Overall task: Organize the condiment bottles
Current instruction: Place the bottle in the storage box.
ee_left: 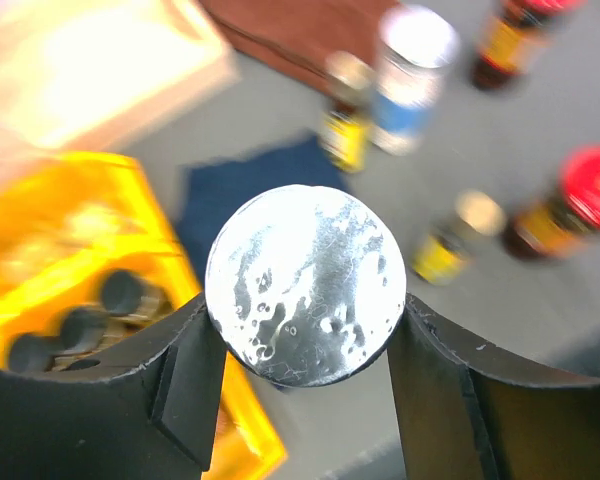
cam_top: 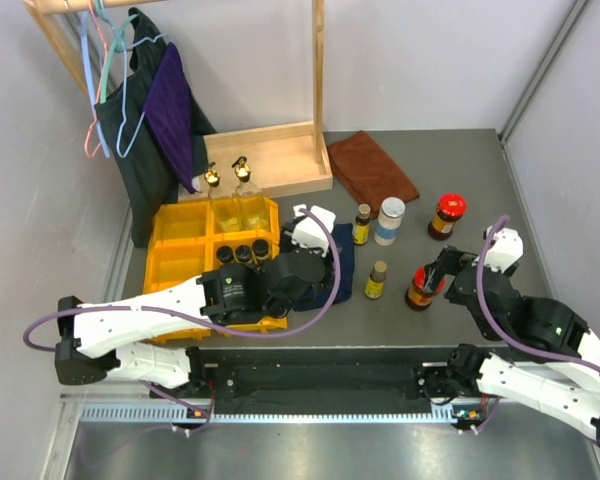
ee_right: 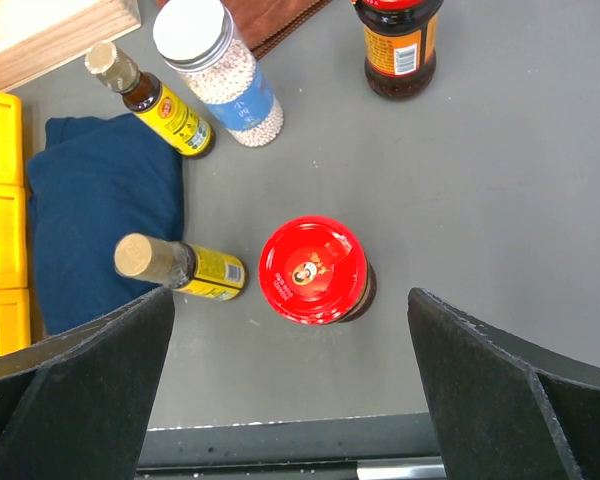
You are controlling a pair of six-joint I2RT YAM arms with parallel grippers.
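Left fingers (ee_left: 180,385): clamped on the shiny-lidded jar (ee_left: 300,285), held up where the yellow bin (ee_left: 80,220) meets the blue cloth (ee_left: 230,190); only the lid shows, without writing.
Right fingers (ee_right: 80,380): wide apart over the near red-lidded jar (ee_right: 312,270), not touching it.
Bin content: two gold-topped bottles (cam_top: 244,190) in the back compartments, three black-capped bottles (cam_top: 243,253) together in a nearer one.
Far red-lidded jar (ee_right: 400,45): dark, orange label, writing unreadable.
White-lidded jar (ee_right: 220,75): pale grains inside, blue label, text too small.
Yellow-labelled bottles (ee_right: 185,268): two, upright on the worktop (ee_right: 500,200), red mark on the farther one's label.
Near red lid: small round portrait in the middle.
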